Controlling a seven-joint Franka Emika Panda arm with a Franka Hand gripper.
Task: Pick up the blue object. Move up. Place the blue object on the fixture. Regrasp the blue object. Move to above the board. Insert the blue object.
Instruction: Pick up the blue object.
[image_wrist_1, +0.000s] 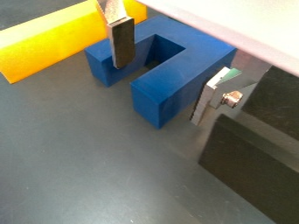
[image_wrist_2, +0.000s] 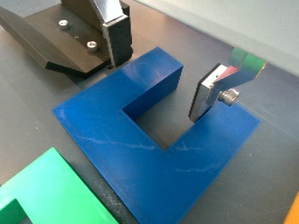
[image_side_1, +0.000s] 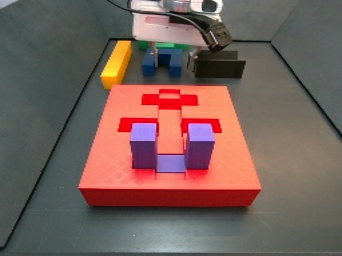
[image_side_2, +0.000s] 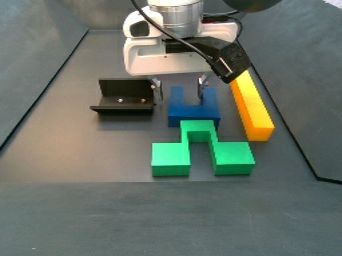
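Note:
The blue object (image_wrist_1: 163, 83) is a dark blue U-shaped block lying flat on the dark floor, seen in both wrist views (image_wrist_2: 152, 144) and both side views (image_side_2: 191, 106) (image_side_1: 167, 63). My gripper (image_wrist_1: 163, 86) is directly over it, open and empty; it also shows in a wrist view (image_wrist_2: 156, 87) and a side view (image_side_2: 187, 88). One finger (image_wrist_2: 114, 39) stands on the fixture side of the block, the other finger (image_wrist_1: 121, 42) towards the yellow bar. I cannot tell if either touches. The black fixture (image_side_2: 123, 98) sits beside the block. The red board (image_side_1: 107, 135) lies apart.
A long yellow bar (image_side_2: 250, 105) lies along the blue block's other side (image_wrist_1: 47, 44). A green block (image_side_2: 201, 152) lies next to the blue block (image_wrist_2: 47, 188). A purple U-shaped block (image_side_1: 163, 148) sits in the board. Dark walls ring the floor.

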